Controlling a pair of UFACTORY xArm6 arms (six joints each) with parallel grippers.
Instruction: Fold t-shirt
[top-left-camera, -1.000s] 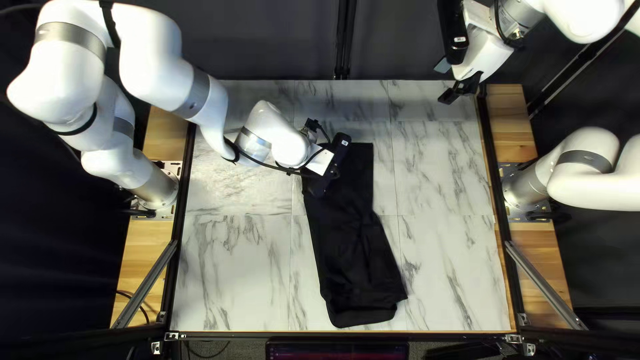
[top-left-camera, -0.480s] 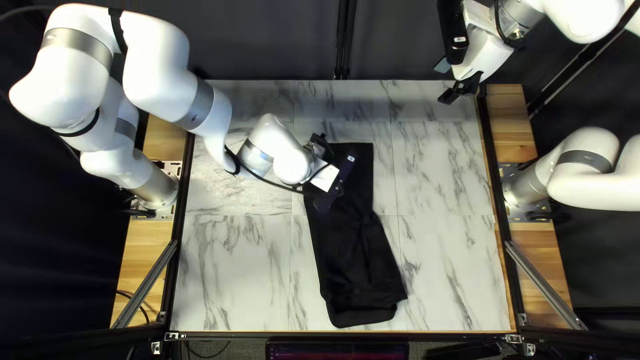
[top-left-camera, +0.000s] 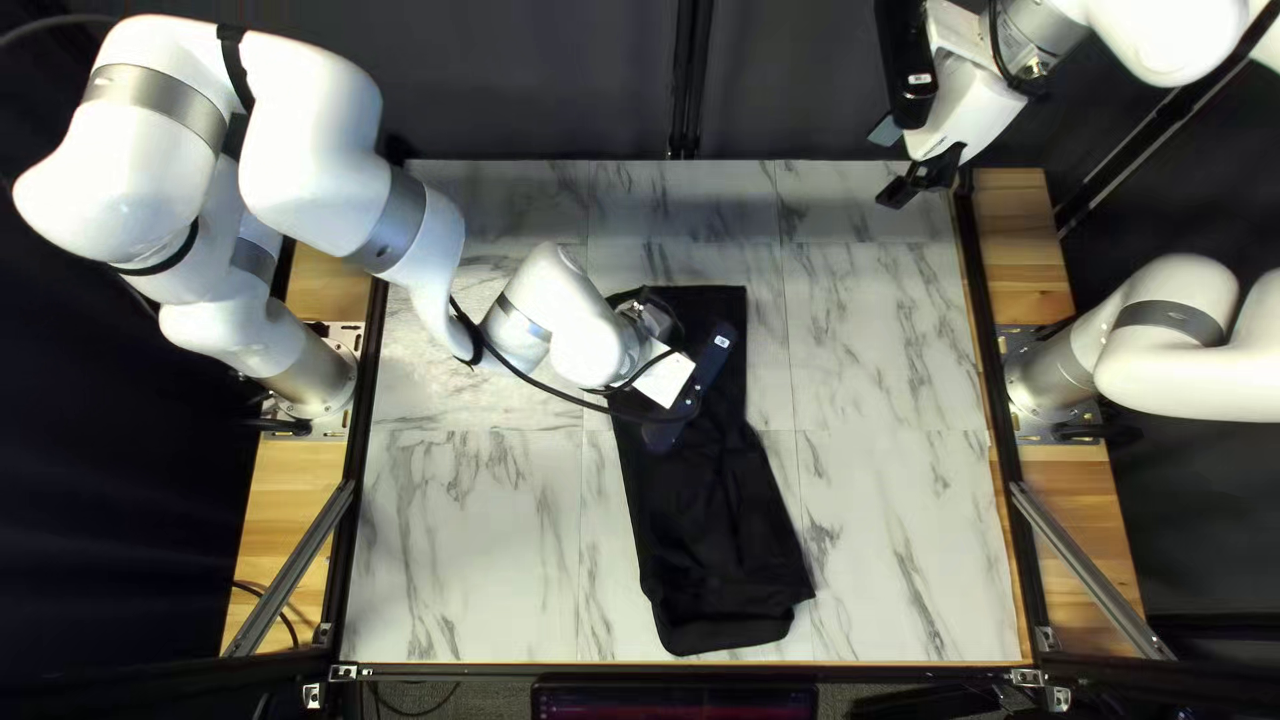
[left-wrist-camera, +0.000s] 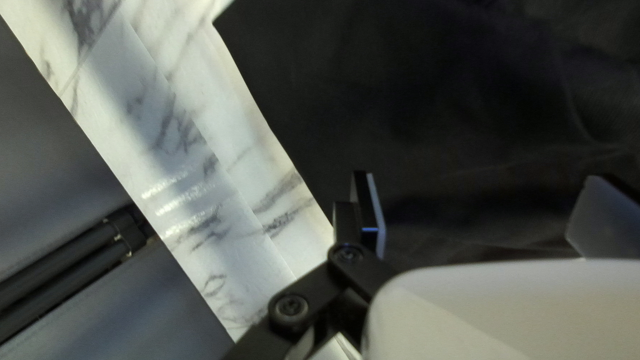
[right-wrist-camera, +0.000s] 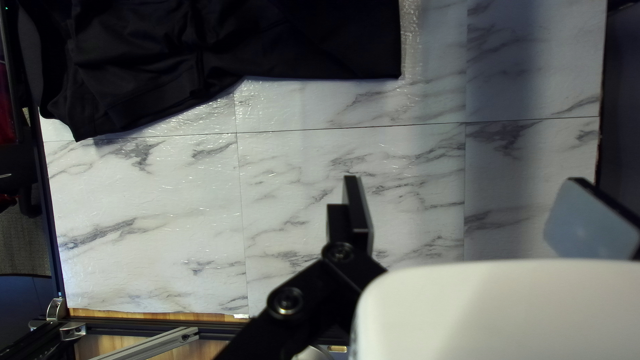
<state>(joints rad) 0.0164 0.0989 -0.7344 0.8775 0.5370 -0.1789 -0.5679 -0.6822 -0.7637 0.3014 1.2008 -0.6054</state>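
At the middle of the worktop [top-left-camera: 467, 560], black T-shirt [top-left-camera: 707, 534], laid out as a long, narrow panel. Its long axis runs from the worktop's far part to close by the near edge, with the near end slanting toward the right of the top left view. The far end is straight-edged and the near end uneven, with layers showing.

Over the shirt's far half, left arm [top-left-camera: 320, 147], reaching in from the side; its wrist hides part of the cloth. The left fingers [left-wrist-camera: 371, 210] stand wide apart with nothing gripped between them. Dark fabric lies ahead of and beneath them; whether either tip touches it cannot be told. In the left wrist view the shirt's far edge passes just beside one finger.

Well apart from the shirt, above the far right corner in the top left view, right arm [top-left-camera: 1174, 347], raised. The right fingers [right-wrist-camera: 357, 210] are also spread wide and hold nothing.

Governing relation: the left arm is clearly the nearer. If a crosswise fold is next, the far end would probably travel along the long axis toward the near end; a sideways pull would likely skew the panel.
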